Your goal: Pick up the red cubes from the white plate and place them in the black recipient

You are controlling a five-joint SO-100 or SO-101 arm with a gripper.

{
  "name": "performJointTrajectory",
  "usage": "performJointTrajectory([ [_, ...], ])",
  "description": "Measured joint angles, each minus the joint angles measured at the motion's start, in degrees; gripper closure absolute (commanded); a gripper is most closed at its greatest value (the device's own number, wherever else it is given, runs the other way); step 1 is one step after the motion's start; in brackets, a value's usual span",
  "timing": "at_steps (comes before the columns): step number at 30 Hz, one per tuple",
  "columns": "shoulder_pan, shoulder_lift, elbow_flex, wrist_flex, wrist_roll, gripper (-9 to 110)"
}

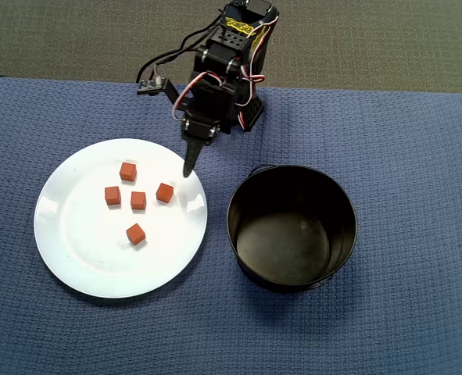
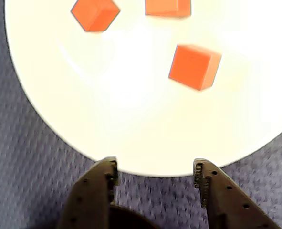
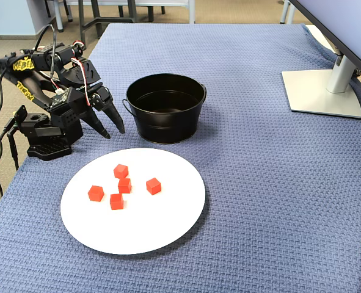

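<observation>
Several small orange-red cubes [image 1: 138, 200] lie loosely grouped on the white plate [image 1: 90, 258], left on the blue cloth in the overhead view. The black recipient [image 1: 293, 242], a round pot, stands empty just right of the plate. My gripper [image 1: 188, 166] hangs over the plate's far right rim, open, nothing between its fingers. In the wrist view the gripper [image 2: 155, 169] frames the plate's [image 2: 131, 119] edge, with three cubes [image 2: 194, 67] ahead on the plate. The fixed view shows the gripper [image 3: 114, 132] between the arm base and the pot [image 3: 165, 125], above the cloth behind the plate [image 3: 143, 226].
The arm's base [image 3: 46, 137] with its cables sits at the table's left edge in the fixed view. A monitor stand [image 3: 320, 91] is at the far right. Blue woven cloth [image 3: 259, 201] covers the table.
</observation>
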Motion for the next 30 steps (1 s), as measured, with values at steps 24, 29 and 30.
performJointTrajectory([
  [24,12.0,-45.8,-21.3,0.7,-5.6,77],
  [29,12.0,-50.2,-22.2,-1.7,-5.6,79],
  [30,12.0,-50.9,-22.6,-1.9,-5.6,79],
])
